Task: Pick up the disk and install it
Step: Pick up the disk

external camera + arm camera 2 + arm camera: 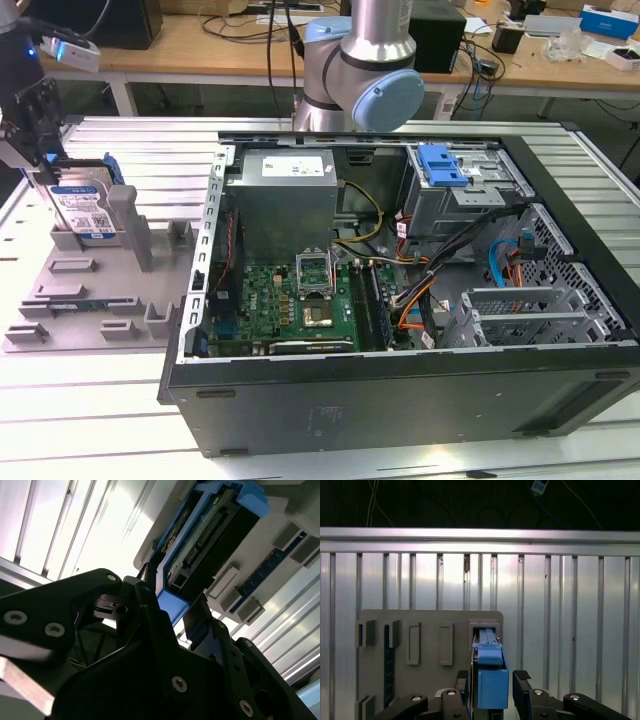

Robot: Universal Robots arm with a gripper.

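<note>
The disk [85, 208] stands on edge in a slot of the grey holder plate [75, 300], at the exterior view's left; its silver body, white-and-blue label and blue carrier frame show. My gripper [42, 168] hangs over its upper end. In both wrist views the black fingers straddle the carrier's blue end [492, 685] [172, 605]. The gripper [492, 680] is open, with a narrow gap on each side of the carrier. In the second wrist view the gripper [175, 605] sits at the disk's connector end.
An open computer case [400, 390] lies at the exterior view's right of the plate. It holds a motherboard [300, 295], cables and a drive cage with a blue clip [443, 165]. The arm's base [360, 70] stands behind it. The plate has grey posts [130, 225].
</note>
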